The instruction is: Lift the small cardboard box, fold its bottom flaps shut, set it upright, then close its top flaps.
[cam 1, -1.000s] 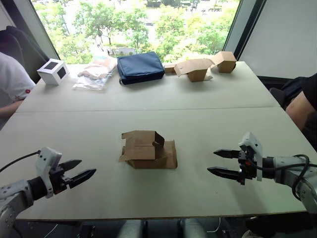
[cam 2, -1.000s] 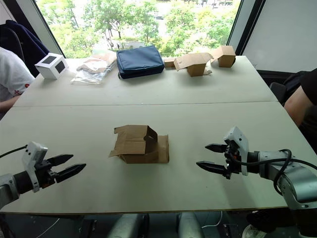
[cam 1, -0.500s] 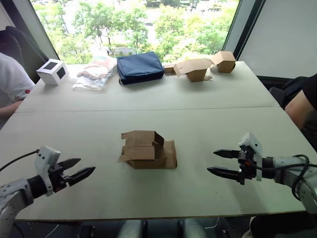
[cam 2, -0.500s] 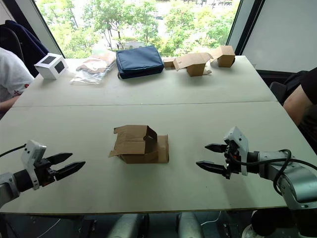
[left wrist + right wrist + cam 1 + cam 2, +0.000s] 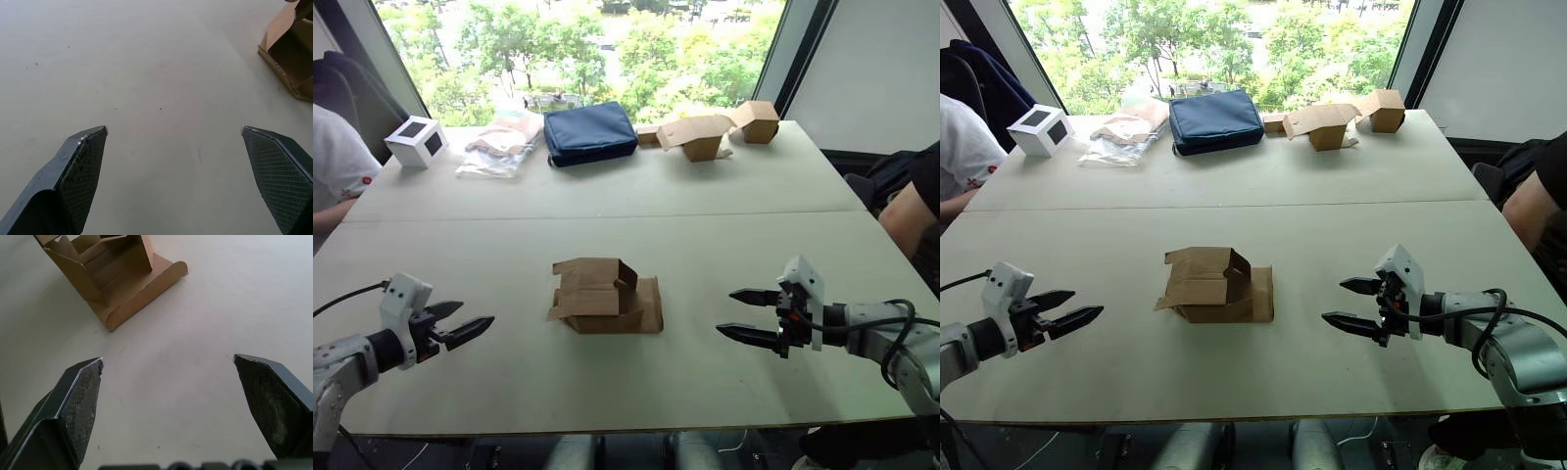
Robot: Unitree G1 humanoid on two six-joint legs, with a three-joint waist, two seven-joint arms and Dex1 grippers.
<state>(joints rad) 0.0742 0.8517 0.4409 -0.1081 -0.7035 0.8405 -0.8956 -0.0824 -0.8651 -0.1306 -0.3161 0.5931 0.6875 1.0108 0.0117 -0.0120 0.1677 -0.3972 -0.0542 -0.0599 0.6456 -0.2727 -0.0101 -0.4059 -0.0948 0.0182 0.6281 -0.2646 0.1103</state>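
Head views: the small cardboard box (image 5: 605, 296) lies mid-desk, flaps splayed, between the left gripper (image 5: 458, 327) and right gripper (image 5: 747, 314), both spread. Wrist views: fingers empty, box ahead; loose flaps could snag and skid it.

Two black fingers (image 5: 73, 401) of the right gripper (image 5: 168, 369) spread wide over a pale table (image 5: 195, 323), touching nothing. Beyond them, well apart, the small cardboard box (image 5: 105, 271) lying on the table, open side showing, one flap (image 5: 146, 289) flat on the surface.
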